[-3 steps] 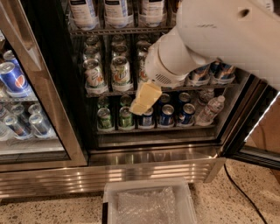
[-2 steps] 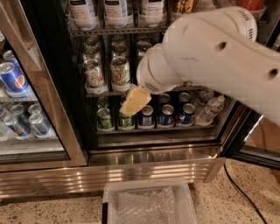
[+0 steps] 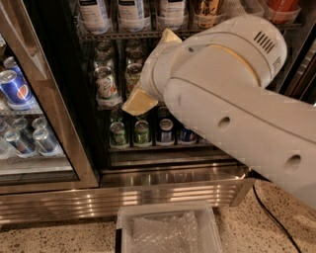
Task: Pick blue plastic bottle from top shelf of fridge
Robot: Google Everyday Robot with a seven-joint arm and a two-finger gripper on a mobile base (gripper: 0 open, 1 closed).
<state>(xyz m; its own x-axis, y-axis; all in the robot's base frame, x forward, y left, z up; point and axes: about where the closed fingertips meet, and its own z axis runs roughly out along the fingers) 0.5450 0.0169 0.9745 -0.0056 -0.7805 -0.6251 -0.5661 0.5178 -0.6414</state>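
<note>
Three tall plastic bottles with white-and-pale-blue labels and dark print stand in a row at the top edge of the camera view; the middle blue plastic bottle (image 3: 131,12) is cut off by the frame. They stand on the top shelf (image 3: 113,35), a dark wire rack inside the fridge (image 3: 168,190). My gripper (image 3: 154,69) is in front of the shelf below, just under the bottles. Its two tan fingertips (image 3: 139,103) stand apart, one low and one near the top rail. It is open and empty. My big white arm hides the fridge's right side.
Soda cans (image 3: 142,132) fill the two lower racks. A steel-framed glass case with Pepsi cans (image 3: 14,88) stands at the left. A white bin (image 3: 168,230) sits on the floor in front. A black cable (image 3: 269,217) lies at the right. An orange-labelled bottle (image 3: 207,10) stands further right on the top shelf.
My arm has swung left and down in the view and now covers more of the fridge. The gripper has risen toward the top shelf, and a second fingertip now shows near the rail.
</note>
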